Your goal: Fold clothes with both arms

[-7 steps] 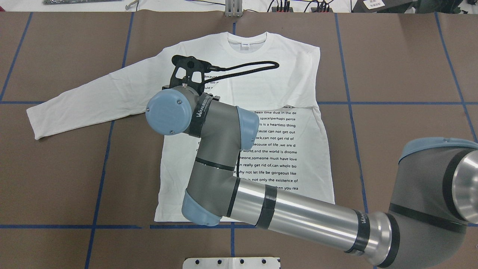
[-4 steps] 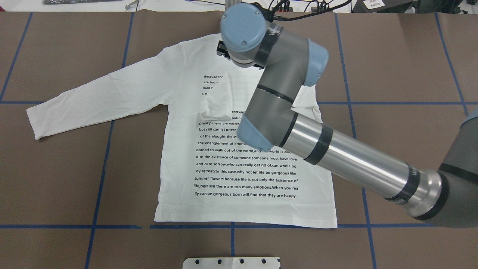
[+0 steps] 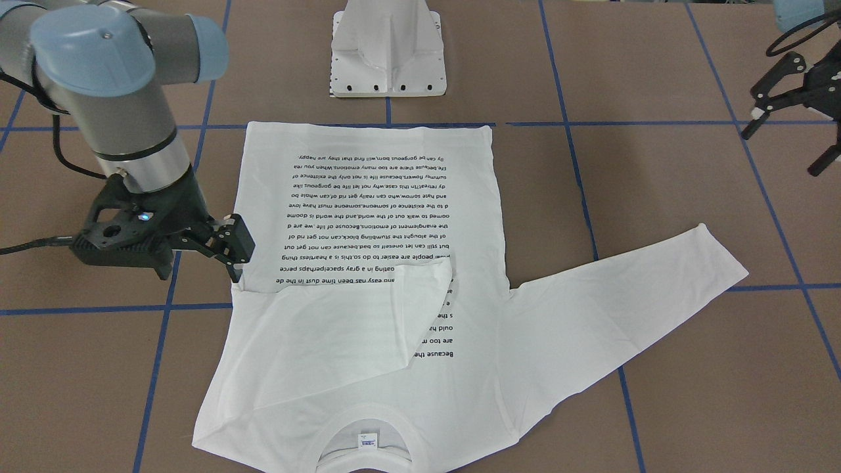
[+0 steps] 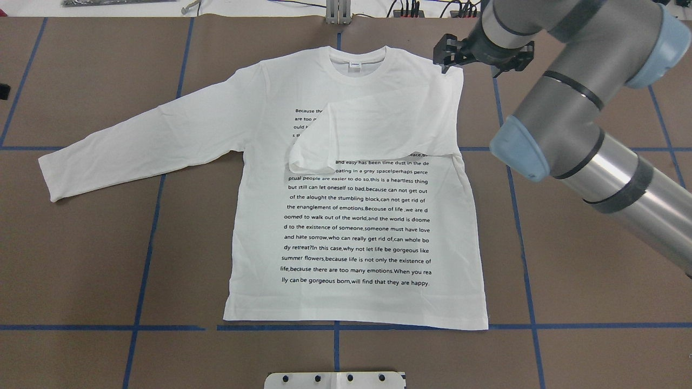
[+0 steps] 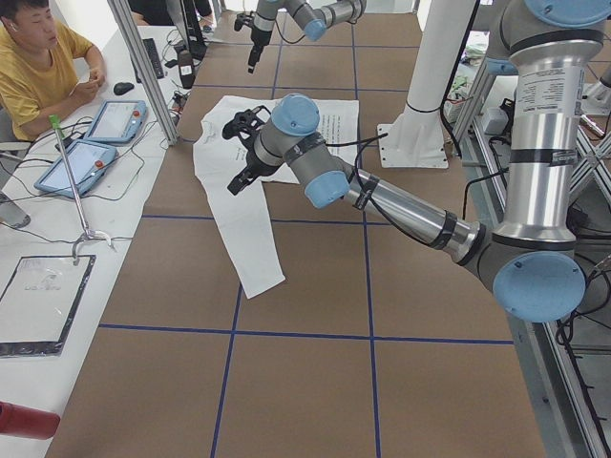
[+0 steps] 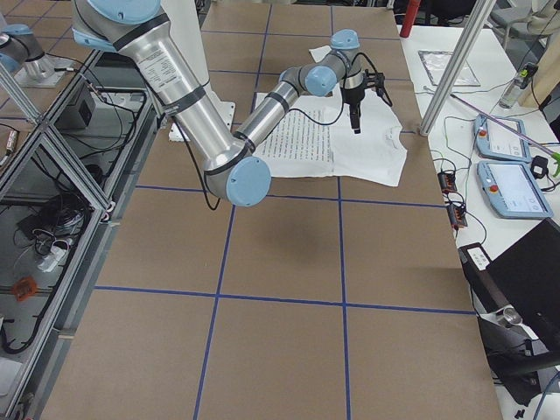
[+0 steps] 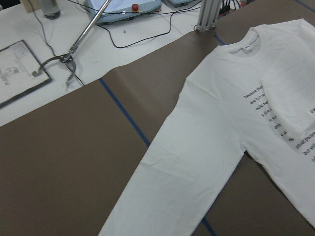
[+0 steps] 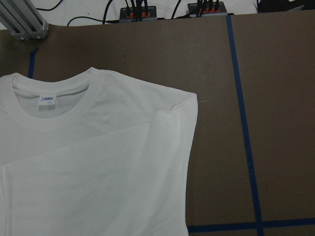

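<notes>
The shirt (image 4: pixel 357 227) lies flat mid-table (image 4: pixel 81 259), text side up, with its neck toward the far edge and its hem toward the robot's edge. Its left sleeve (image 4: pixel 140 146) stretches out flat toward the table's left edge. Its right sleeve (image 4: pixel 373 127) is folded in across the chest, and the cuff end covers the top text lines.

The right arm (image 4: pixel 562 108) comes in from the table's right side. Its forearm slants toward the far edge and its wrist bends inward. The right gripper (image 3: pixel 233 263) points down above the shirt's right shoulder corner and is clear of the cloth. Its fingers are spread wide and hold nothing.

The left arm (image 5: pixel 382 196) stretches high and long from the robot toward the table's left side. The left gripper (image 3: pixel 782 152) is raised there, well apart from the shirt body, with its fingers spread wide and empty. Its wrist view looks down on the left sleeve.
</notes>
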`<state>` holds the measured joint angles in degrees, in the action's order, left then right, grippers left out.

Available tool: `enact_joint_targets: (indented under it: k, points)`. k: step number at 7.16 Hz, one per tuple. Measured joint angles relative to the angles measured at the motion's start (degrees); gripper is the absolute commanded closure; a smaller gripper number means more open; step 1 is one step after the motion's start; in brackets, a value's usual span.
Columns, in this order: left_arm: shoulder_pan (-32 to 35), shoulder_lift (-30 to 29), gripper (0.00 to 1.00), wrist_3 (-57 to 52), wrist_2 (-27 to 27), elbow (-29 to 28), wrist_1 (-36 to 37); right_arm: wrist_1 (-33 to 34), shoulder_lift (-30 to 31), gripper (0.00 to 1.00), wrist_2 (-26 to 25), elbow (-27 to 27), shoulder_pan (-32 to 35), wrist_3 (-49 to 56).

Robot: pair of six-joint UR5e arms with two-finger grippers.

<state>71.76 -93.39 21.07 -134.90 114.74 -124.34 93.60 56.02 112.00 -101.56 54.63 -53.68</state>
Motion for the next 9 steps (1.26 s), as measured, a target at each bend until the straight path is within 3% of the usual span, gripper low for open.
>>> enact_joint_targets:
  k: [2, 5, 7, 8, 9]
  points:
    - [-12.1, -7.1, 0.00, 14.4, 6.8, -0.1, 0.7, 0.2, 8.3, 0.00, 9.7, -3.2, 8.4, 14.8]
    - [-29.0, -21.3, 0.00, 28.0, 21.9, -2.7, 16.0, -0.3, 19.5, 0.00, 18.7, -4.8, 19.2, 32.3]
    - [-35.5, -30.0, 0.00, 38.0, 28.5, -10.7, 19.8, -0.5, 23.4, 0.00, 20.8, -5.0, 23.3, 37.3]
    - [-37.1, -33.7, 0.04, 41.0, 30.5, -15.6, 20.2, -0.5, 24.0, 0.00, 21.0, -5.0, 24.0, 37.9]
    - [-38.0, -37.9, 0.14, 43.6, 32.3, -21.5, 20.3, -0.5, 24.3, 0.00, 21.0, -5.0, 24.2, 38.0]
